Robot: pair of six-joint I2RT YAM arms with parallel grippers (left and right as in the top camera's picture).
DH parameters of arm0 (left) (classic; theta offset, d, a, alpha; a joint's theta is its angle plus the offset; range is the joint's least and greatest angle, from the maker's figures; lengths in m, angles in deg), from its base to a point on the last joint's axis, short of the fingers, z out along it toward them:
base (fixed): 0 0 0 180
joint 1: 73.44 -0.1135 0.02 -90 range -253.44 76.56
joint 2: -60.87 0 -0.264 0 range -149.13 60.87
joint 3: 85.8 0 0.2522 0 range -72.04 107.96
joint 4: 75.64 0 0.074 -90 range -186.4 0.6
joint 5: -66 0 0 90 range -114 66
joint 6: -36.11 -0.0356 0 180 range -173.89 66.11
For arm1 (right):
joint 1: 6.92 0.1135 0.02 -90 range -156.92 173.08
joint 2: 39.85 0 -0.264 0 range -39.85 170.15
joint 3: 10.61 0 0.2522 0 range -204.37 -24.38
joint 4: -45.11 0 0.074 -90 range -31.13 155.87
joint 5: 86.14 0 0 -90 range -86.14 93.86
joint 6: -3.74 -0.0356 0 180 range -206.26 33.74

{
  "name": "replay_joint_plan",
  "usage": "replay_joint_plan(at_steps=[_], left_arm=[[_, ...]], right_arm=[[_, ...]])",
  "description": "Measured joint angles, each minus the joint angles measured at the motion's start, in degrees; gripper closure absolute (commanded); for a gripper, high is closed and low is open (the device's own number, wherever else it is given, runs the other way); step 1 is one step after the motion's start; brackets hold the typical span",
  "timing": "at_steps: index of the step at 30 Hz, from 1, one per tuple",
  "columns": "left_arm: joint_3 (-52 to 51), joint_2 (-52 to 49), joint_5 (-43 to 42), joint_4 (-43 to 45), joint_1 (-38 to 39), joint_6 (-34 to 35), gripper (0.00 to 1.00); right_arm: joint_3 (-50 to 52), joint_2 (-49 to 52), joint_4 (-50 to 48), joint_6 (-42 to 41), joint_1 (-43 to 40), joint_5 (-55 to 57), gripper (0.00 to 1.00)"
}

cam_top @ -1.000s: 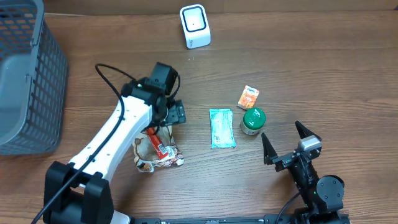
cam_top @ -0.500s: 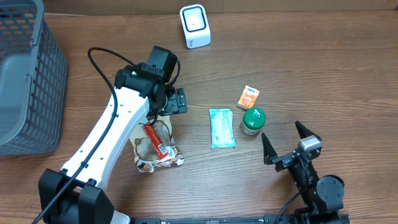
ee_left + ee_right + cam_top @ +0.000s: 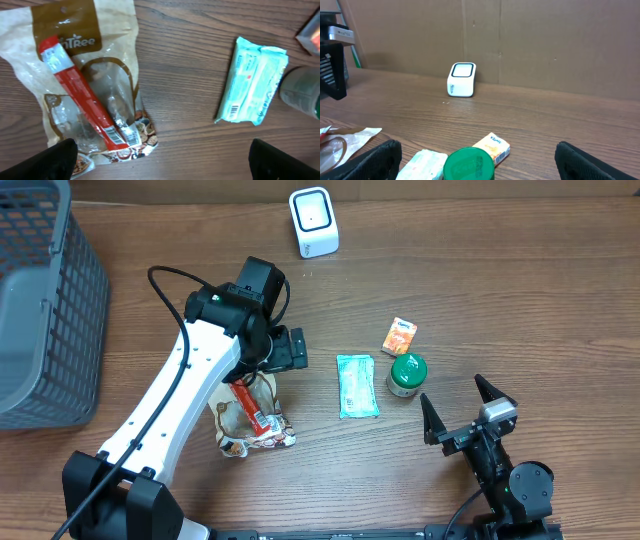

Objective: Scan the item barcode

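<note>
grey basket (image 3: pixel 40 310): at the left edge of the desk (image 3: pixel 520 290).

left pincer (image 3: pixel 285 352): spread wide, empty, hanging over the upper end of the snack bag (image 3: pixel 250 425). a red stick packet (image 3: pixel 250 408) lies on that bag.

wipes pack (image 3: pixel 357 385): flat on the desk, right of the bag, apart from it.

green-lidded jar (image 3: pixel 407 373) and orange box (image 3: pixel 400 336): just beside each other.

right pincer (image 3: pixel 462 408): spread wide, empty, near the front edge.

scanner (image 3: pixel 314 222): at the far edge, well apart from every item.

step in hand, as judged: item pick-up, with nothing gripped yet. next move calls for lowering onto one item, pinching it, then presenting its barcode to the scanner window.
</note>
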Motion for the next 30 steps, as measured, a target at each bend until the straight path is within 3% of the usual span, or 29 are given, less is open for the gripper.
replay_joint_plan(at_steps=[30], left_arm=[[0.0,0.0,-1.4,0.1,0.0,0.0,0.0]], right_arm=[[0.0,0.0,0.0,0.0,0.0,0.0,0.0]])
